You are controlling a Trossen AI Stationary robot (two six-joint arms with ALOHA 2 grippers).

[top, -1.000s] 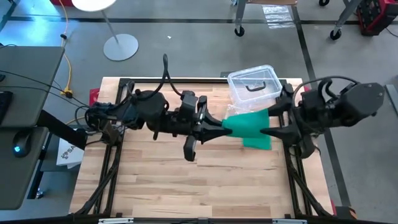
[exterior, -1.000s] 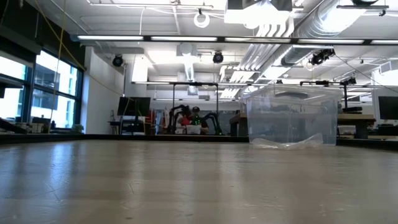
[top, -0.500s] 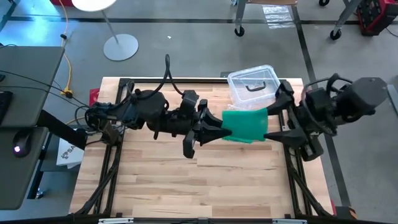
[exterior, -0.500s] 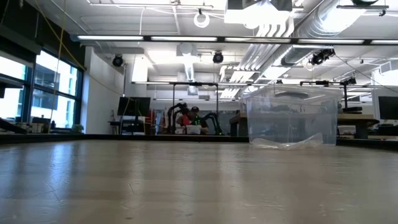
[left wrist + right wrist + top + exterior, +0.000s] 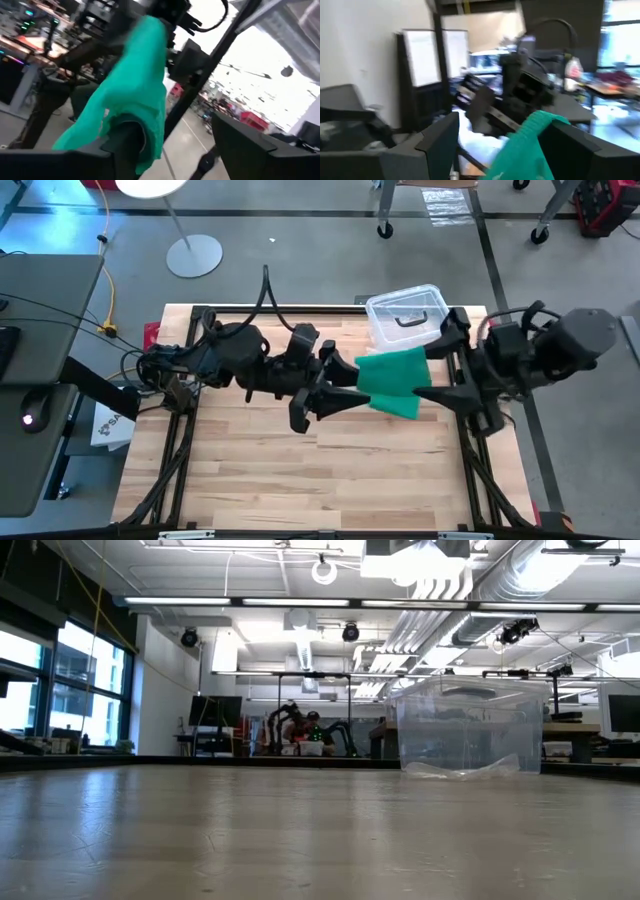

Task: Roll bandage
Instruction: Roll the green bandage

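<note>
- The left gripper [image 5: 345,387] is being kept above mid-table, its 2 fingers spread wide, the bandage [image 5: 392,377] draped over 1.
- The bandage is being hung between both grippers.
- The right gripper [image 5: 428,372] is being held wide around it, beside the plastic box [image 5: 407,315].

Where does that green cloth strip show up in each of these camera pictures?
High view: the green bandage hangs above the table's right half, between the left gripper and right gripper.
Low view: not in it.
Left wrist view: bandage draped over one finger.
Right wrist view: bandage between the fingers.
Shared landmark: the opposite arm behind the bandage in both wrist views.
</note>
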